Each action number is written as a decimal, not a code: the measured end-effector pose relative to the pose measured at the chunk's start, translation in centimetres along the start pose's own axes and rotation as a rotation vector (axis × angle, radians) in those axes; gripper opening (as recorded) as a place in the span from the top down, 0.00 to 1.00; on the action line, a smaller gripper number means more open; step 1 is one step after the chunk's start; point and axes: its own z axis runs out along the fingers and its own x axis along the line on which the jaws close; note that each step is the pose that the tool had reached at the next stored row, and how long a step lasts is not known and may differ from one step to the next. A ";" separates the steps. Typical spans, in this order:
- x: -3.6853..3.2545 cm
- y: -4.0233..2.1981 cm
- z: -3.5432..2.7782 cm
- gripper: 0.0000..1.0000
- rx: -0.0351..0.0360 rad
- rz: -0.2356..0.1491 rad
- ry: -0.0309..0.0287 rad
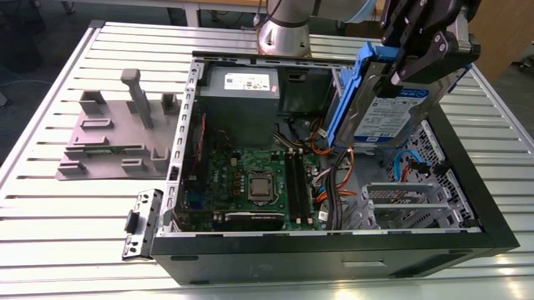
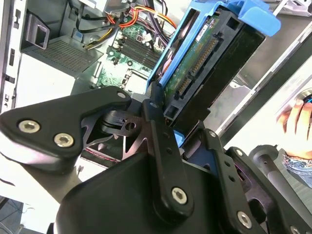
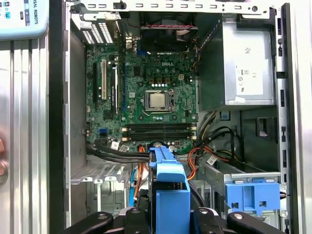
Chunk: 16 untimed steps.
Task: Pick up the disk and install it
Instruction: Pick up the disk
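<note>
Upper right of exterior view: tool [image 1: 414,59] clamping disk [image 1: 388,109] by its top edge, holding it upright above open case [image 1: 334,256], clearing cables before seating.

Disk [image 2: 204,63] clamped in pincer [image 2: 183,129], above open computer case [image 2: 53,58].

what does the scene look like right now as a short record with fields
gripper: gripper shut on the disk
disk: disk with blue bracket, held upright, above the open computer case
case contents: green circuit board, grey power box, orange and black cables
outside the case: grey plastic stand on the table, to the exterior view's left
task state: disk lifted, not yet seated
</note>
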 end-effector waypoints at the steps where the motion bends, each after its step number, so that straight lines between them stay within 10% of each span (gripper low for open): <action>1: 0.02 0.00 0.00 0.64 0.0000 0.000 0.0000; 16: 0.48 -0.02 0.03 0.64 0.0000 0.000 0.0000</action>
